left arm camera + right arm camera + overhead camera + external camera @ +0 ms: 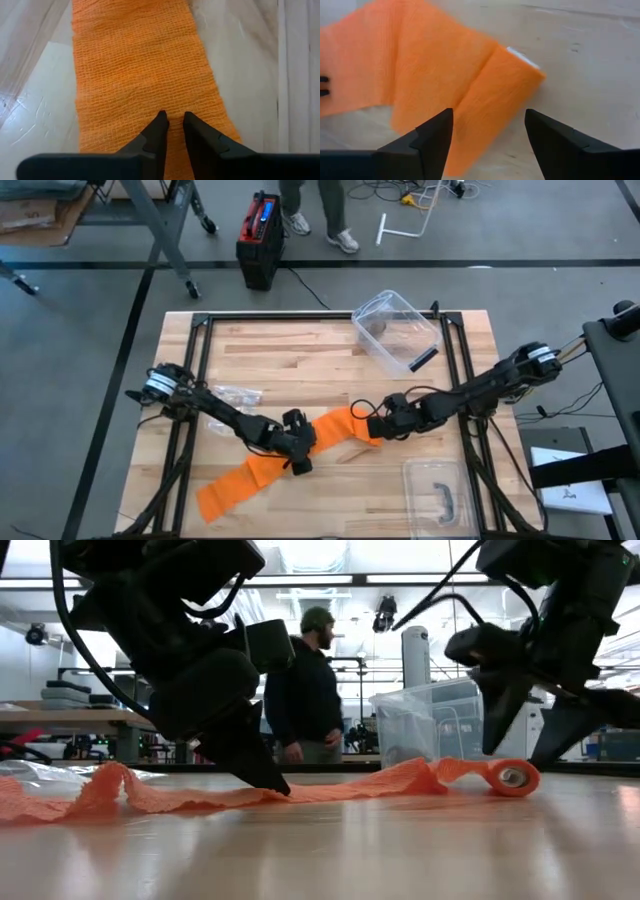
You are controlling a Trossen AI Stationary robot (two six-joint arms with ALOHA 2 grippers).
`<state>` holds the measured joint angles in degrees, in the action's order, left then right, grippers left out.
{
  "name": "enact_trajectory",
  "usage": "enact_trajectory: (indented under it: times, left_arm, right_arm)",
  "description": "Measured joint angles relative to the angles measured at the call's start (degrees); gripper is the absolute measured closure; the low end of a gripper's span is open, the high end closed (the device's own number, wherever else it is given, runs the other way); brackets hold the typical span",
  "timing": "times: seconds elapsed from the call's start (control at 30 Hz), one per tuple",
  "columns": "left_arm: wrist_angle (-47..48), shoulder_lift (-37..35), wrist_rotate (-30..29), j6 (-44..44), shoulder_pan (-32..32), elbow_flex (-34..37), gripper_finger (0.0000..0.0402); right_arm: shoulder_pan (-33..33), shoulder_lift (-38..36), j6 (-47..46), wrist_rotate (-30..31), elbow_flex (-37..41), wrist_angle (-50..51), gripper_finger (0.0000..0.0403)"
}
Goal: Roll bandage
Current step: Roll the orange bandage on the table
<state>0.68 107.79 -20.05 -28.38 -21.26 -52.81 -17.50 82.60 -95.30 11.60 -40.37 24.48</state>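
One orange gauze bandage (262, 470) lies across the middle of the wooden surface (330, 350), its open weave plain in the left wrist view. It is mostly unrolled: a long, rumpled strip runs from the near left part of the surface up toward the centre, and ends in a small rolled part (512, 777) with a pale core showing at its end. In the low view the strip buckles in soft folds rather than lying flat.

The left claw (172, 118) presses down on the flat strip, its two fingers almost closed with only a thin gap between the tips, pinning the gauze rather than holding anything between them. The right claw (489, 125) hangs just over the rolled end with its fingers spread wide on either side of the roll, not gripping it.

Two clear plastic containers are on the surface: one tub (396, 330) at the far side and one lid-like tray (438, 488) at the near right. One person (310, 690) stands in the room beyond.
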Motion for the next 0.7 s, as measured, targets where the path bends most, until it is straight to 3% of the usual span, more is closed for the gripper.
enact_trajectory:
  times: [0.37, 0.57, 0.7]
  left_arm:
    - [0.2, 0.0, 0.1, 0.0, -0.1, 0.1, 0.0342]
    - [0.6, 0.0, 0.2, -0.6, -0.1, 0.1, 0.0334]
    - [0.8, 0.0, 0.2, -0.6, -0.2, 0.1, 0.0336]
  right_arm:
    - [0.0, 6.8, -0.6, 0.0, 0.2, -6.4, 0.0185]
    - [0.0, 5.5, 1.2, -1.3, 0.1, -1.7, 0.0212]
    - [0.9, 2.0, 4.9, -2.2, 0.4, 5.6, 0.0251]
